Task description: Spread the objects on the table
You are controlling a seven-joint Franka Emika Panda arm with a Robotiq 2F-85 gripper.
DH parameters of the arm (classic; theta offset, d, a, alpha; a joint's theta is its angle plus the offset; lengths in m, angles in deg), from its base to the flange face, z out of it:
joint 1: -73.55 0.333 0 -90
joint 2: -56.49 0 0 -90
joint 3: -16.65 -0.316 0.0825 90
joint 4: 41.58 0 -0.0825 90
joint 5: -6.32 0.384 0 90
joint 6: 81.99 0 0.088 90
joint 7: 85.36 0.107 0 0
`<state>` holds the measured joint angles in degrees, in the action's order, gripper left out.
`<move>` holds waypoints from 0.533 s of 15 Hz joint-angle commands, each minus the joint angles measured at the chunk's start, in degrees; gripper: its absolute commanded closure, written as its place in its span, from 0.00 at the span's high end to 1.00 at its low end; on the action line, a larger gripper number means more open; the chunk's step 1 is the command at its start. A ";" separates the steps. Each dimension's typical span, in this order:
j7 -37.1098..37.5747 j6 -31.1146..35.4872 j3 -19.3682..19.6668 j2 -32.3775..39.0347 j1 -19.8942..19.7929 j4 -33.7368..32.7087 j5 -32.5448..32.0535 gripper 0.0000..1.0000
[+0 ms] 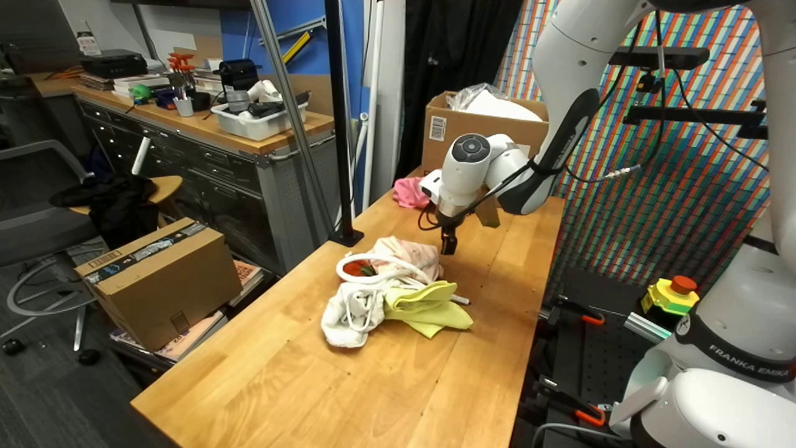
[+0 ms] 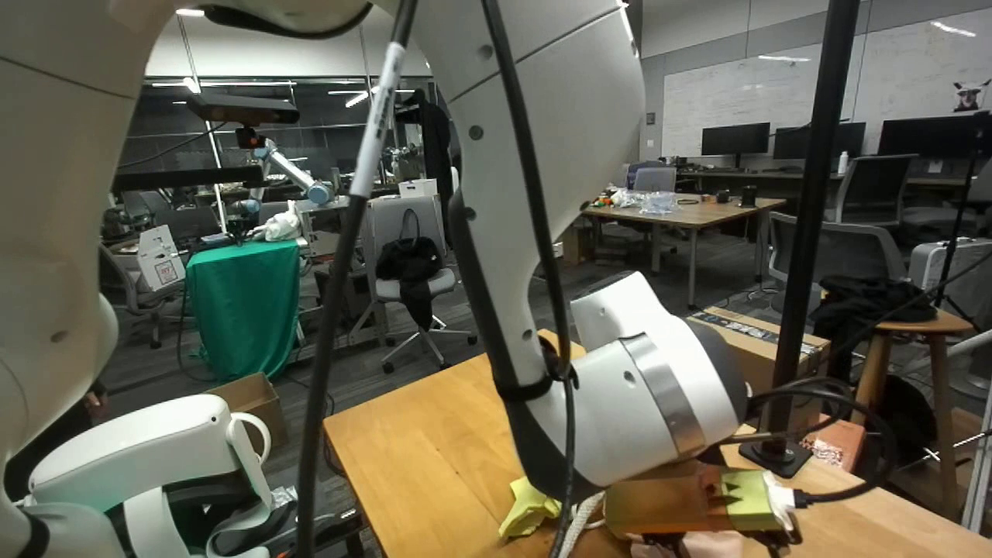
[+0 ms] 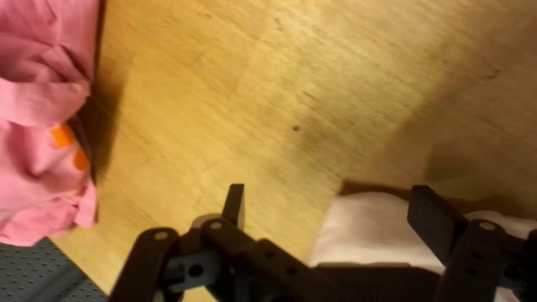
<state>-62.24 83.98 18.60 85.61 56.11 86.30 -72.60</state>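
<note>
A white arm [image 1: 569,68] carries black cabling [image 2: 535,178]; its band [image 1: 740,359] reads FRANKA EMIKA.

Before me: a long light-wood plank surface [image 1: 373,398]
I see crumpled pink cloth [image 1: 409,193] near an open brown cardboard box [image 1: 463,124]; apart, pale peach cloth [image 1: 411,252], looped white cord [image 1: 376,256], bunched whitish rag [image 1: 339,326] and folded yellow-green cloth [image 1: 429,305] lie heaped together.

Dark floor [image 1: 59,398], cluttered wood-topped workbench [image 1: 214,155], grey swivel chair [image 1: 37,218], whiteboard [image 2: 725,97] behind black monitors [image 2: 735,139]

Rag [image 1: 336,324]: left of the near cloth [image 1: 427,309] on my table [image 1: 298,386], in an exterior view
Ball [image 1: 356,268]: behind it
Far cloth [image 1: 408,193]: behind both
</note>
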 commanded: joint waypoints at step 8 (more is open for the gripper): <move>-28.31 -8.38 -3.79 -12.57 10.76 13.62 25.51 1.00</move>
<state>-84.92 78.02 15.31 78.43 64.71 96.35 -52.10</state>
